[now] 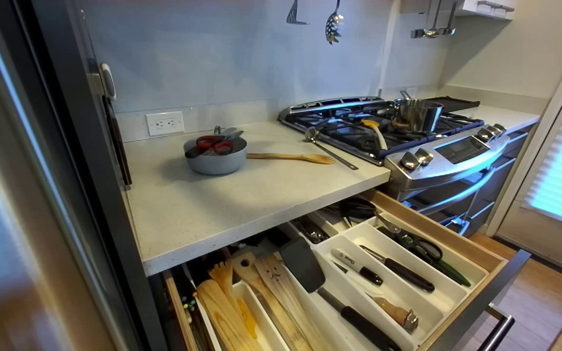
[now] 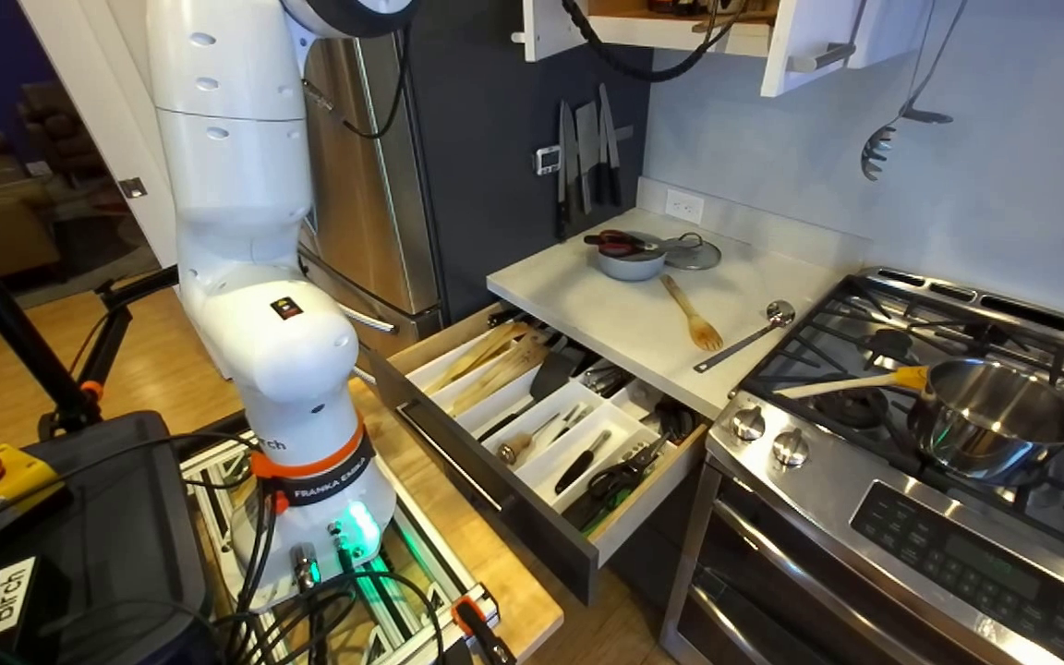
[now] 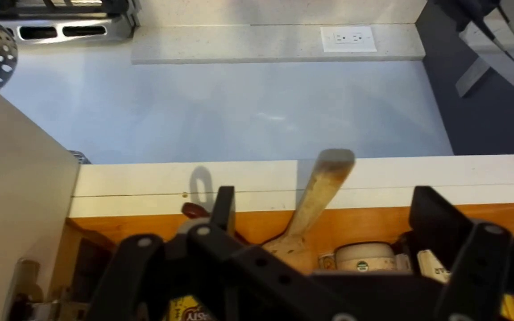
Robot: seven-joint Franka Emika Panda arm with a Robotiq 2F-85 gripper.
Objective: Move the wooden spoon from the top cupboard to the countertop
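Note:
In the wrist view, which stands upside down, a wooden spoon (image 3: 317, 200) lies in the top cupboard. Its pale end sticks out past the cupboard's white edge (image 3: 417, 178), and its wider part is partly hidden behind my gripper. My gripper (image 3: 324, 196) is open and empty, with the spoon's end between its fingers in the picture, apart from both. The cupboard (image 2: 643, 35) shows at the top of an exterior view. The pale countertop (image 1: 222, 209) lies below, and also shows in an exterior view (image 2: 578, 286). My gripper is out of both exterior views.
A wooden fork-ended spoon (image 1: 300, 157), a ladle (image 1: 332, 153) and a grey pot (image 1: 217, 163) with red-handled scissors sit on the countertop. An open utensil drawer (image 2: 532, 499) juts out below. The cupboard door (image 2: 809, 51) stands open. A steel pot (image 2: 994, 425) is on the stove.

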